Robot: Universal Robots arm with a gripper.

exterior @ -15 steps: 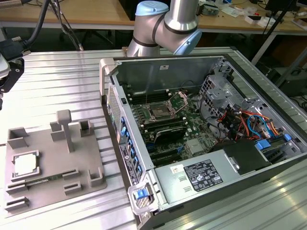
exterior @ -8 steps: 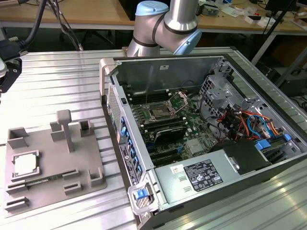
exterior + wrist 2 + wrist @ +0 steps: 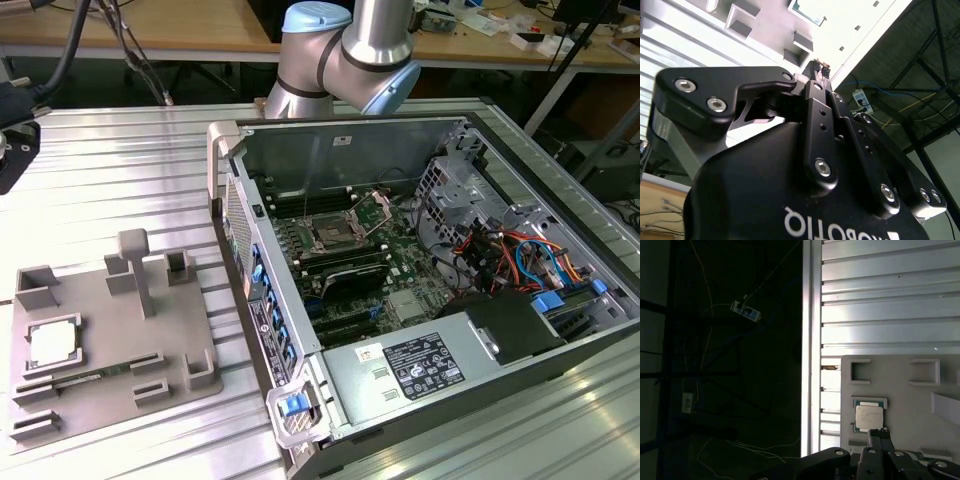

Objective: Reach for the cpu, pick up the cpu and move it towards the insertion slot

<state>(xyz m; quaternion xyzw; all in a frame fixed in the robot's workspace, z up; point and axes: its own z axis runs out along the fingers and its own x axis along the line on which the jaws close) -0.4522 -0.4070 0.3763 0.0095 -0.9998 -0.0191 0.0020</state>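
Observation:
The cpu (image 3: 52, 343) is a small silvery square chip lying flat in a recess of the grey plastic tray (image 3: 110, 310) on the exterior view's left. In the first wrist view the cpu (image 3: 869, 416) lies on the tray (image 3: 905, 395), well below my gripper (image 3: 879, 433), whose black fingers are pressed together and hold nothing. The second wrist view shows the gripper (image 3: 821, 68) shut, with the tray (image 3: 765, 25) far beyond it. The insertion slot (image 3: 330, 237) is the silver-framed square socket on the motherboard inside the open computer case.
The open case (image 3: 420, 300) holds a power supply (image 3: 420, 365), coloured cables (image 3: 510, 262) and a drive cage. The tray carries upright grey posts (image 3: 135, 262). The ribbed metal table (image 3: 120, 170) ends near the tray, with dark floor (image 3: 720, 365) beyond. The arm's base (image 3: 340, 60) stands behind the case.

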